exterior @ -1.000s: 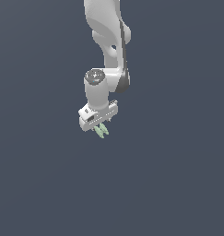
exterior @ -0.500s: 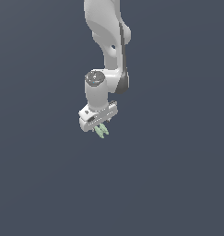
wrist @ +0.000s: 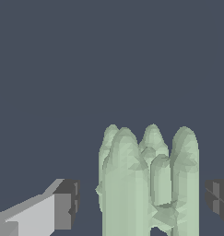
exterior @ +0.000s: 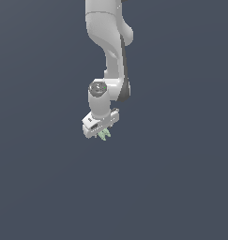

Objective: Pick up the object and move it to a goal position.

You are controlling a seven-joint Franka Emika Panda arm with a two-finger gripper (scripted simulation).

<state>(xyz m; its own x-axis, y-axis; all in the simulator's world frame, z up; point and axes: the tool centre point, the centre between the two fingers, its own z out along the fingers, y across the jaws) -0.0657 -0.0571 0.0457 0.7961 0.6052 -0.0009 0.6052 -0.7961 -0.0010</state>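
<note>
I see the object (exterior: 104, 135) resting just under my gripper (exterior: 104, 133), its pale green prongs (wrist: 145, 179) between the two dark fingertips (wrist: 67, 203); whether they actually pinch it, I cannot tell.

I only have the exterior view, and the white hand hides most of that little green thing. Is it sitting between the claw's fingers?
Observer: Yes. In the wrist view the object stands between the two dark fingertips.
Operator: Are the pads touching it?
Observer: No. Background shows as a gap on each side of it, so the claw is open around it.
Operator: What shape am I closing on?
Observer: A cluster of rounded prongs, all pointing the same way, packed side by side.
</note>
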